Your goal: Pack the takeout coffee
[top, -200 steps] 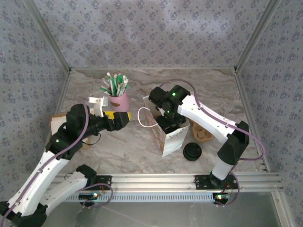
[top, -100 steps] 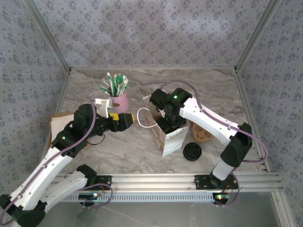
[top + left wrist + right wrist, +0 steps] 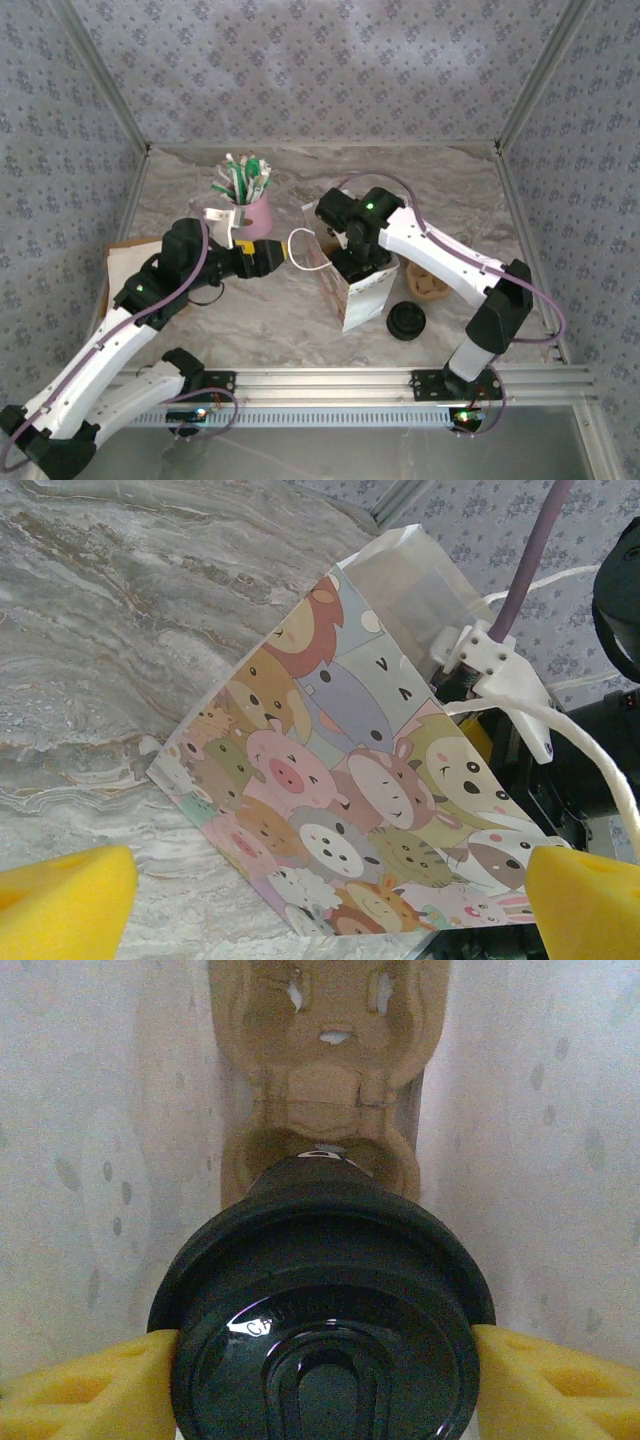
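item: takeout coffee [image 3: 322, 1310], paper cup under a round black lid. location: it is hanging inside the paper bag [image 3: 340, 810], above a brown pulp cup carrier [image 3: 325, 1090] that is lying at the bottom.

right claw [image 3: 320, 1388]: it is clenching the coffee just under the lid rim, with a yellow pad pressing on each side.

left claw [image 3: 325, 910]: it is standing released, pads wide apart and gripping nothing, facing the printed side of the bag from close by. a white cord handle [image 3: 570, 740] is running past its right pad; whether they are touching cannot be told.

bag: it is standing upright on the marble bench [image 3: 120, 610], mouth open, and nothing is holding it.

hazards:
- the cup base is likely lining up with the carrier's socket, but landing on a ridge would be tipping the cup and risking a spill.
- the bag is sitting loose, so a nudge from the right arm against a wall could be shifting or toppling it.
- squeezing near the rim could be loosening the lid.
- the left claw closing in could be crumpling the bag's side or snagging the cord.

markings: raised lettering is showing on the lid but is too faint to read. the bag is carrying cartoon animal faces and no legible words.

also present: a stack of black lids [image 3: 407, 321] beside the bag; a pink cup [image 3: 252, 215] holding packets.
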Available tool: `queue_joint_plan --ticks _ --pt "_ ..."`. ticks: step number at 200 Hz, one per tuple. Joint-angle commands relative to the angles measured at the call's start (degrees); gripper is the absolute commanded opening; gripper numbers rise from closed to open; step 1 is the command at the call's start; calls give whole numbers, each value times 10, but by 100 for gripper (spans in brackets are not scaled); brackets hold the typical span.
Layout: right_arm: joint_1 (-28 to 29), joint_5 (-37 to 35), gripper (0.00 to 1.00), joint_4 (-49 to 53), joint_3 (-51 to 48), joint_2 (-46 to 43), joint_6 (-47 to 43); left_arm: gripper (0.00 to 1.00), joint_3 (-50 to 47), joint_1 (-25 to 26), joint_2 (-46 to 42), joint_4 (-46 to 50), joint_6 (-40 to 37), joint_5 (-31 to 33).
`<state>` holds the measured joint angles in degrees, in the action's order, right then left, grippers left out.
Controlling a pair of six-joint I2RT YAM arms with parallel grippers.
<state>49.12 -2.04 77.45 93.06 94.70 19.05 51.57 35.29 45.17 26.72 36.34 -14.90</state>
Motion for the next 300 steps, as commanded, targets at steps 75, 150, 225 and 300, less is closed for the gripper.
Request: queue_joint_plan --ticks 75,150,225,300 --pt "5 7 70 3 -7 -8 7 100 0 6 0 -24 4 6" --pt "4 9 71 4 -8 -6 7 100 -1 6 0 -25 4 7" --pt "5 17 71 12 -7 0 6 100 0 7 0 -27 5 8" --pt "0 25 71 23 -3 10 6 100 1 7 1 -26 5 7"
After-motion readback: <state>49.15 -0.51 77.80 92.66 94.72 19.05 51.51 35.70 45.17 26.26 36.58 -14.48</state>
